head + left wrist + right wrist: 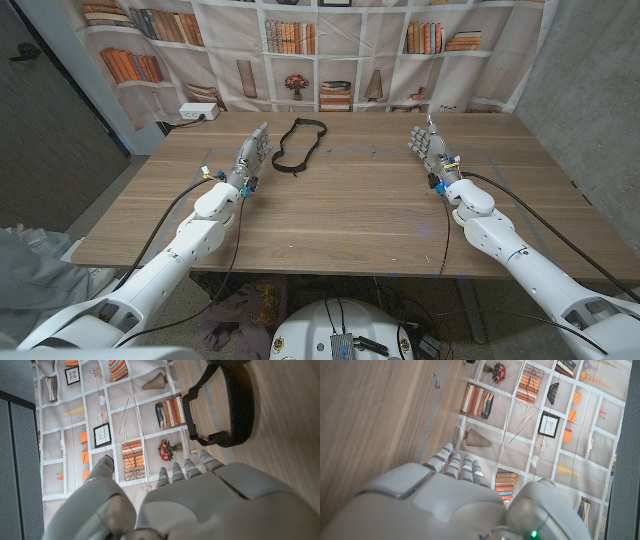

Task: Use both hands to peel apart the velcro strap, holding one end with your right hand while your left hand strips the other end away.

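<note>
A black velcro strap lies as a closed loop on the wooden table, toward the far edge and a little left of the middle. My left hand stands open just left of the strap, fingers pointing away, not touching it. The left wrist view has the strap as a black loop just beyond my left hand's fingertips. My right hand is open far to the strap's right, with nothing in it. In the right wrist view my right hand hangs over bare wood.
A bookshelf-print backdrop hangs behind the table's far edge. A white power strip sits on the table's far left corner. Faint tape lines mark the tabletop. Cables run along both forearms.
</note>
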Motion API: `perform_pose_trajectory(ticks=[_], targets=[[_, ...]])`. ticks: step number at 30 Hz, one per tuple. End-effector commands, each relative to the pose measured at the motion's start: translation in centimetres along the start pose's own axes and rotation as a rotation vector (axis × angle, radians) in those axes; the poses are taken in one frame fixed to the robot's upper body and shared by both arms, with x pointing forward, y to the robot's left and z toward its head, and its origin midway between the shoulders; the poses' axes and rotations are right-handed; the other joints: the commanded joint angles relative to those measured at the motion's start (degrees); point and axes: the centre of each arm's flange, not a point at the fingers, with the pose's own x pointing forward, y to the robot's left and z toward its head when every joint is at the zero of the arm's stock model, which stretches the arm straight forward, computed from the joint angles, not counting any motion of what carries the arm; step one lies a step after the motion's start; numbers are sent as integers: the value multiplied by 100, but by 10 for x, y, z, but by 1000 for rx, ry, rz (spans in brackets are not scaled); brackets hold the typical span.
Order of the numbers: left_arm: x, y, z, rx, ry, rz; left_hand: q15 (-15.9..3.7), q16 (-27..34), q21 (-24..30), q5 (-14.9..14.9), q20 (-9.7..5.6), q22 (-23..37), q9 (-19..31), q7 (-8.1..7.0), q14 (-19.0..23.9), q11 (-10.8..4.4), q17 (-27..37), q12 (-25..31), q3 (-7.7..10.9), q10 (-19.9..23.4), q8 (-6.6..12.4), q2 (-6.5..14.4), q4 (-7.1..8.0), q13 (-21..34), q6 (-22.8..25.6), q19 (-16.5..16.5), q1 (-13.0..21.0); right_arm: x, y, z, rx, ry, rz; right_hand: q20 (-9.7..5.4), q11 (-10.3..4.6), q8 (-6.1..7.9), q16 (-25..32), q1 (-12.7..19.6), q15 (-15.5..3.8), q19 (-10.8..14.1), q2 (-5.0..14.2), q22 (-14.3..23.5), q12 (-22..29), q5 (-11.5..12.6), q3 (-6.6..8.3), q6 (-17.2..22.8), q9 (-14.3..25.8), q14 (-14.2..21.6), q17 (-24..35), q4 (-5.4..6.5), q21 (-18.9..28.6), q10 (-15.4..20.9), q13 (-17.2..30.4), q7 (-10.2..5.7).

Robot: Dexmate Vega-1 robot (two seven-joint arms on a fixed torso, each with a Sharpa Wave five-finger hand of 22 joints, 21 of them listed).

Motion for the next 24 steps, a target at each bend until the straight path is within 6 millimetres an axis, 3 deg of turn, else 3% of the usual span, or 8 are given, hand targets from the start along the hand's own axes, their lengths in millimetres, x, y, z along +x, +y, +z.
perform_pose_trajectory(ticks=[1, 14, 24], targets=[[-1, 1, -1, 2, 0, -5, 0, 40, 44, 19, 50, 18, 7, -31, -58, 12, 30, 43, 29, -29, 34, 7, -10, 15, 29, 8, 55, 1, 5, -4, 2, 13, 19, 41, 48, 33, 36, 60, 55, -23, 13, 8, 33, 24, -18, -12, 20, -21, 18, 10, 30, -5, 22, 43], [-12, 10, 14, 67, -21, 4, 35, 31, 38, 21, 71, 19, 14, -19, -88, 33, 31, 58, 28, 20, 139, 27, -31, 16, 379, -11, 87, 1, 9, -1, -10, 5, 22, 45, 52, 29, 37, 73, 61, -34, 21, 8, 35, 23, -16, -24, 20, -25, 17, 1, 28, -9, 22, 41], [-12, 2, 21, 126, 8, -30, 41, 23, 37, 26, 78, 19, 19, -6, -117, 54, 28, 63, 36, 40, 173, 36, -59, 17, 523, -18, 130, -4, -1, 2, -26, 20, 24, 48, 56, 25, 29, 88, 73, -63, 25, 8, 33, 23, -12, -38, 20, -51, 15, -9, 19, -21, 22, 42]])
